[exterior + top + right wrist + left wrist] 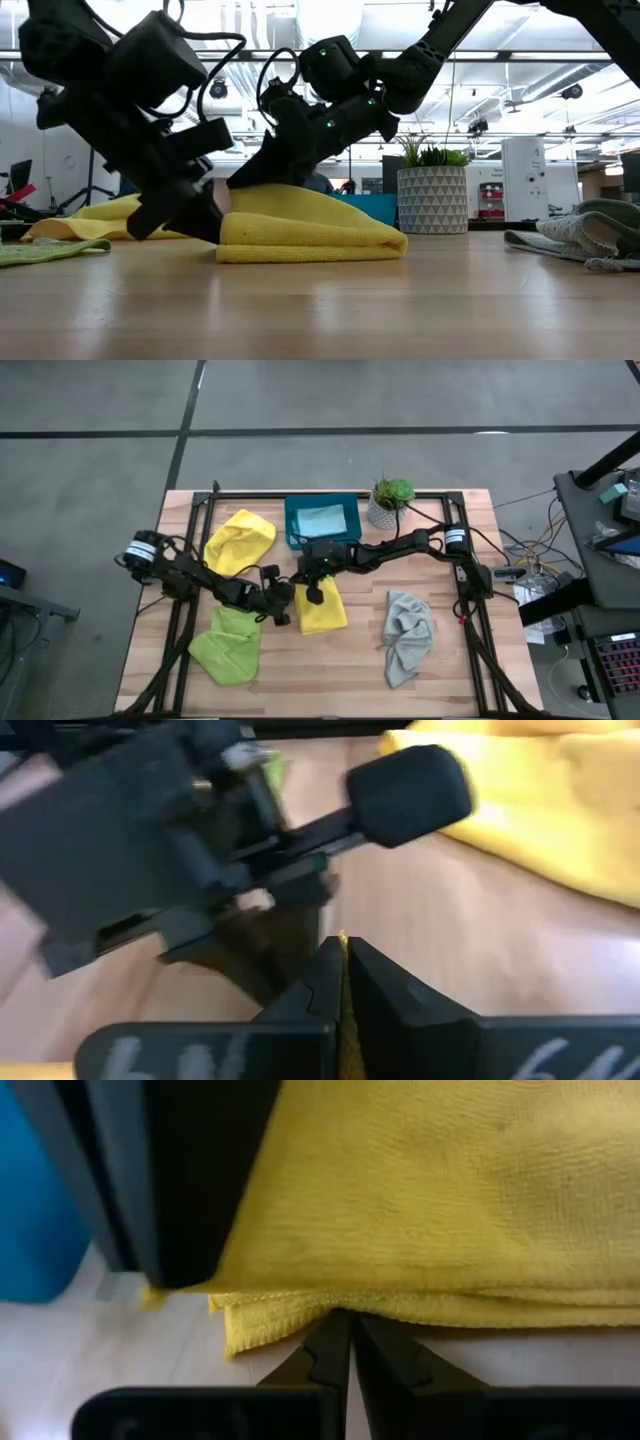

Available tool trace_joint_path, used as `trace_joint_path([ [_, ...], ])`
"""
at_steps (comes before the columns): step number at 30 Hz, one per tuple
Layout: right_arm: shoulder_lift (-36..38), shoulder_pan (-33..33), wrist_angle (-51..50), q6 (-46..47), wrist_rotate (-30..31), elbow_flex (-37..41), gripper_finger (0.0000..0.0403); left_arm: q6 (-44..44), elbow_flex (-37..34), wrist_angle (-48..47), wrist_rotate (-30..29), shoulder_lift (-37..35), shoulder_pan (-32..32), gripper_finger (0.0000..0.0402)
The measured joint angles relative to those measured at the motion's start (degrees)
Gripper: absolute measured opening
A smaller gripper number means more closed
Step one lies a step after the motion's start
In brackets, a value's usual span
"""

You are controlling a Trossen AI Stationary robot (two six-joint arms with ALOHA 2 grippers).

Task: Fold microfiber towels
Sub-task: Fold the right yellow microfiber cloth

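Both claws pinch the folded yellow microfiber towel (323, 610): left gripper (348, 1342) on its hem, right gripper (341, 970) showing only a yellow sliver between its fingertips.

A folded yellow towel (325, 612) lies mid-table. A second yellow towel (240, 540) sits rumpled toward the back left, a lime green towel (226, 645) front left, a crumpled grey towel (407, 636) right, and a light blue towel (322, 520) lies in the tray.

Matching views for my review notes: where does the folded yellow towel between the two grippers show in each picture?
High view: folded yellow towel at table centre.
Low view: centre, on the tabletop.
Left wrist view: fills the upper right.
Right wrist view: a sliver between the fingertips, and the bottom left corner.
Shared landmark: the right gripper, at its edge.
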State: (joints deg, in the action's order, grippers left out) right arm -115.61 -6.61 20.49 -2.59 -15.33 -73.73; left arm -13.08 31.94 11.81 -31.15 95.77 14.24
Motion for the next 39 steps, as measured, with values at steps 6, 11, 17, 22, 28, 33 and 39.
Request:
trace_joint_path([
  [6,0.0,0.0,0.3,-1.1,3.4,0.0,0.0008,0.0,0.0,0.2,0.5,-0.1,0.0,0.0006],
  [11,0.0,0.0,1.5,-1.4,3.4,0.0,0.0008,0.0,0.0,0.0,0.8,-0.3,0.0,0.0006],
  [17,-3.5,0.0,4.6,-2.4,4.1,0.0,0.0008,-0.1,0.0,-0.1,1.0,-0.3,0.0,0.0006],
  [22,-4.1,-0.4,4.8,-1.9,6.0,0.1,0.0008,-0.1,0.0,-0.2,1.2,-0.3,0.0,0.0006],
  [28,-4.6,-0.4,4.6,-1.9,6.4,0.0,0.0009,-0.1,0.0,-0.2,1.3,-0.3,0.0,0.0006],
  [33,-6.5,-0.4,5.5,-0.8,6.4,0.0,0.0009,-0.1,0.0,-0.4,1.8,-0.8,0.0,0.0006],
  [39,-7.1,-0.4,5.2,1.8,6.4,0.0,0.0041,-0.1,-0.1,-0.8,3.6,-2.0,0.1,0.0006],
])
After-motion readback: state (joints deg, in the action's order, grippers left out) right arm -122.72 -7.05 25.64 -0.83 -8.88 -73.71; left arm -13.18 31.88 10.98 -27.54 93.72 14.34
